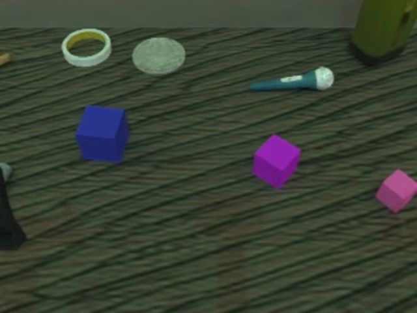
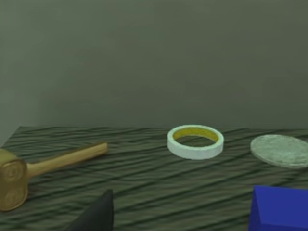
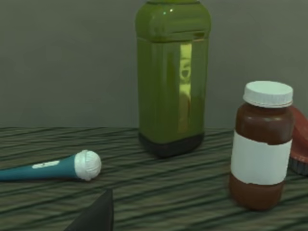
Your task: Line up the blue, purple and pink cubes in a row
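Observation:
The blue cube (image 1: 101, 133) stands at the table's left, and one corner of it (image 2: 281, 209) shows in the left wrist view. Right of centre is the purple cube (image 1: 276, 160). The pink cube (image 1: 396, 190) sits at the right edge. All three are far apart and turned at different angles. My left gripper (image 1: 6, 218) is at the left edge, nearer the front than the blue cube and clear of it. Only one dark fingertip (image 2: 98, 214) shows, with nothing held. My right gripper is outside the top view; its wrist view shows one fingertip (image 3: 98, 214) over bare table.
Along the back stand a tape ring (image 1: 86, 47), a grey disc (image 1: 158, 55), a teal microphone (image 1: 293, 80) and a green bottle (image 1: 383, 26). A wooden mallet (image 2: 29, 171) lies at the far left. A brown jar (image 3: 261, 144) stands beside the green bottle.

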`<state>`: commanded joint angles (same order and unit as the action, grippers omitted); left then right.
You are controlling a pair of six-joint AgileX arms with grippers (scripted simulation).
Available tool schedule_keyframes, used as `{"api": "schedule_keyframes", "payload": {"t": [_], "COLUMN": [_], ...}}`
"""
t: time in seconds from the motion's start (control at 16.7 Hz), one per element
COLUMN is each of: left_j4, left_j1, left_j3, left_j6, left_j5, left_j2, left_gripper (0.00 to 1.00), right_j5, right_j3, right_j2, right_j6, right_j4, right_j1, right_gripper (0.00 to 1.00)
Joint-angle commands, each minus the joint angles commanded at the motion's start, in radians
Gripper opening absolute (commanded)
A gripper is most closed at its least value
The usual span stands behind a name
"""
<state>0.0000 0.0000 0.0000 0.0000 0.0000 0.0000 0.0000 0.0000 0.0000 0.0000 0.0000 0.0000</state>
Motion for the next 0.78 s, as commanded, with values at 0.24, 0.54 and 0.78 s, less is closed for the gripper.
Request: {"api": "schedule_keyframes", "payload": {"t": [0.24, 0.54, 0.78], "left_j4": [0.0, 0.0, 0.0], "left_j1": [0.0, 0.0, 0.0], "left_j3": [0.0, 0.0, 0.0], "left_j6": [0.0, 0.0, 0.0], "left_j5": [0.0, 0.0, 0.0], "left_j2": [0.0, 0.0, 0.0], "left_gripper": [1.0, 1.0, 1.0], "right_j5": [-0.001, 0.0, 0.003], "right_j3": [0.03, 0.258, 0.526], "right_j2": [0.031, 0.294, 0.689], "right_j6": [-0.011, -0.098, -0.207], "right_j4": [-0.022, -0.188, -0.395], "right_j1": [0.004, 0.024, 0.048], "right_gripper": [1.0, 1.0, 1.0]}}
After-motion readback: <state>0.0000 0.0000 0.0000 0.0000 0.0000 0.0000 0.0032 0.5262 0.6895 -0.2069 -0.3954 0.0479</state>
